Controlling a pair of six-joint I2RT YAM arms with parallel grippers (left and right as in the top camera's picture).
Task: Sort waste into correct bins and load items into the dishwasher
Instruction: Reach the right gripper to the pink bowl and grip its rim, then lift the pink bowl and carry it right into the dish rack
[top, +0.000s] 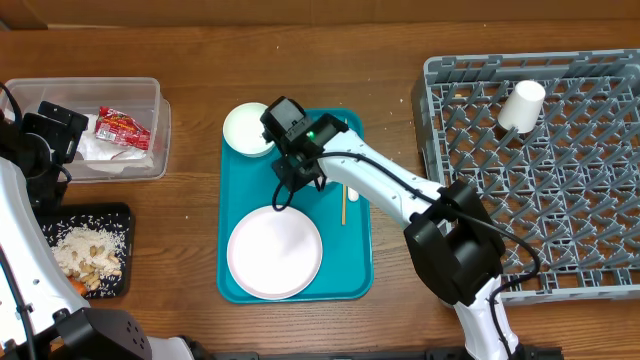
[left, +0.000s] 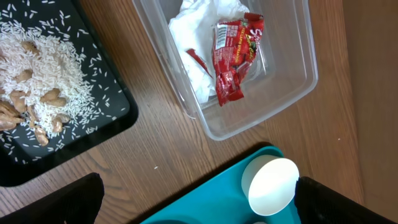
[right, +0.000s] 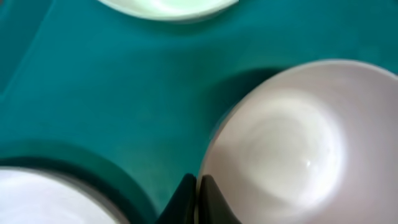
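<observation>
Right fingers (right: 186, 205) clenched at bowl (right: 292, 143) rim beside them, pinch unclear; left fingers (left: 68, 199) spread, empty. Wrapper (left: 233, 59), napkins (left: 199, 37) in tub (left: 298, 81); rice (left: 43, 68) on black tray (left: 118, 112); cup (top: 522, 105) in rack (top: 560, 200). Unracked: bowl, plate (top: 275, 252), fork (top: 343, 205).

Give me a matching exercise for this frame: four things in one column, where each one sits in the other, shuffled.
Things:
1. wrapper
2. rice
3. cup
4. plate

Places:
A. grey rack
B. teal tray
C. clear tub
D. black tray

Pairs: 1-C, 2-D, 3-A, 4-B
</observation>
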